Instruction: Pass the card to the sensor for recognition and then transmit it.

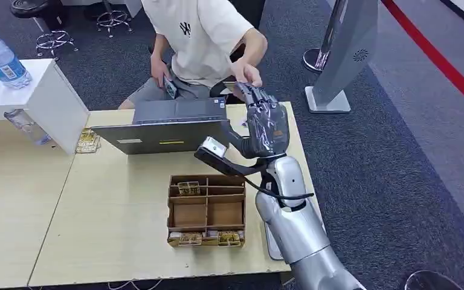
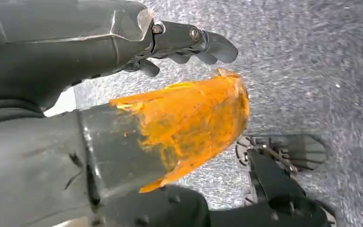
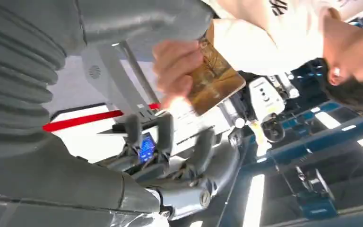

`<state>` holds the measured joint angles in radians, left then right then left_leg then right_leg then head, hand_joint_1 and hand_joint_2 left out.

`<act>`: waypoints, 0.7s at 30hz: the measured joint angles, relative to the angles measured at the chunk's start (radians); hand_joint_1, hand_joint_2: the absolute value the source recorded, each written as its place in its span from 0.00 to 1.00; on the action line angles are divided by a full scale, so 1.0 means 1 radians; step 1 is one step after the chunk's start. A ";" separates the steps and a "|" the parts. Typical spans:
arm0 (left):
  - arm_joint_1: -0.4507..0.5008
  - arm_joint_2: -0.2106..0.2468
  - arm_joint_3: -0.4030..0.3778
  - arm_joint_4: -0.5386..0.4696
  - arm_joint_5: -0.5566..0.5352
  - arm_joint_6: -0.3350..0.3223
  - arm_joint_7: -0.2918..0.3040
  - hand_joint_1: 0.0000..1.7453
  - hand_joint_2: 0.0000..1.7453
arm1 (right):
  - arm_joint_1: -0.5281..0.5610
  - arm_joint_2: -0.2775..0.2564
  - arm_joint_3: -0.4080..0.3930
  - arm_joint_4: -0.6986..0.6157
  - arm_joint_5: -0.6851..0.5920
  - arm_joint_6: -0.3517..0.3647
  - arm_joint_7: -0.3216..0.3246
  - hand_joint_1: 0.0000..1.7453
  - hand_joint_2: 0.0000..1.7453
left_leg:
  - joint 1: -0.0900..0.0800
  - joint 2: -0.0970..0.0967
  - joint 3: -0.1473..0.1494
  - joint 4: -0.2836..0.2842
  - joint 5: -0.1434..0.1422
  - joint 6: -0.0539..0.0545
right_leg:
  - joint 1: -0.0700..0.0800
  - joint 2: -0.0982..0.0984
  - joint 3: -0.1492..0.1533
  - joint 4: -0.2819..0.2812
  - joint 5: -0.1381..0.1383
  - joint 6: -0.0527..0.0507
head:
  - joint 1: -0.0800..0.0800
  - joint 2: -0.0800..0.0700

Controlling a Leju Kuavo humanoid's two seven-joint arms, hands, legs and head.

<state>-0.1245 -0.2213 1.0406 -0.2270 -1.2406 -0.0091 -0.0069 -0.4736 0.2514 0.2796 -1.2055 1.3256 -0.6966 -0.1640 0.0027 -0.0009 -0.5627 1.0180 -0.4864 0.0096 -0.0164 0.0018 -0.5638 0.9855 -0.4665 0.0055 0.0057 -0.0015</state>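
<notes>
My right hand (image 1: 267, 121) is raised over the table's far right corner, fingers stretched toward a seated person. The person's hand (image 1: 249, 74) meets my fingertips (image 1: 255, 92). Seen from the right wrist, the person's fingers (image 3: 177, 71) pinch a gold-brown card (image 3: 217, 78); my thumb (image 3: 146, 21) lies on one side of it and my spread fingers (image 3: 165, 135) on the other, with a gap. An open grey laptop stands on the table beside my hand. My left hand (image 2: 189, 42) hangs over grey carpet and holds nothing.
A wooden divided box (image 1: 206, 208) with several cards sits on the table (image 1: 115, 229) in front of me. A white box (image 1: 42, 99) with a water bottle (image 1: 3, 60) stands at the far left. A grey stand (image 1: 338, 60) rises to the right.
</notes>
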 joint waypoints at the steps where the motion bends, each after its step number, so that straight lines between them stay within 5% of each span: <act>1: 0.000 -0.011 -0.006 0.000 -0.005 0.009 -0.006 0.00 0.00 | 0.016 -0.002 -0.005 -0.012 0.000 0.000 0.000 0.00 0.00 | 0.000 0.000 0.000 0.000 0.000 0.000 | 0.000 0.000 0.000 0.000 0.000 0.000 | 0.000 0.000; 6: 0.004 -0.069 -0.030 0.000 -0.019 0.062 -0.027 0.00 0.00 | 0.113 -0.009 -0.029 -0.114 -0.125 0.001 -0.036 0.00 0.00 | 0.000 0.000 -0.001 0.000 -0.001 0.001 | 0.000 0.000 0.000 -0.001 0.000 0.000 | 0.000 0.000; 9: 0.008 -0.090 -0.038 0.000 -0.004 0.077 -0.039 0.00 0.00 | 0.174 -0.013 -0.020 -0.196 -0.398 0.051 -0.086 0.00 0.00 | 0.000 0.000 0.000 0.000 -0.001 0.001 | 0.000 0.000 0.000 -0.001 0.000 0.000 | 0.000 0.000; 12: 0.016 -0.098 -0.038 0.000 0.013 0.082 -0.056 0.00 0.00 | 0.242 -0.024 0.001 -0.317 -0.727 0.186 -0.148 0.00 0.00 | 0.000 0.000 -0.001 0.000 -0.001 0.001 | 0.000 0.000 -0.001 -0.001 0.000 0.000 | 0.000 0.000; 21: 0.019 -0.098 -0.038 0.000 0.040 0.089 -0.077 0.00 0.00 | 0.355 -0.063 0.016 -0.499 -1.221 0.609 -0.236 0.00 0.00 | 0.000 0.000 -0.001 0.000 -0.001 0.001 | 0.000 0.000 -0.001 0.000 -0.001 0.000 | 0.000 0.000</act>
<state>-0.1053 -0.3193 1.0029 -0.2270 -1.2001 0.0797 -0.0843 -0.1187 0.1885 0.2956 -1.7048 0.1048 -0.0872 -0.3998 0.0030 -0.0004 -0.5633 1.0179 -0.4878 0.0101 -0.0161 0.0021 -0.5644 0.9852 -0.4670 0.0059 0.0057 -0.0015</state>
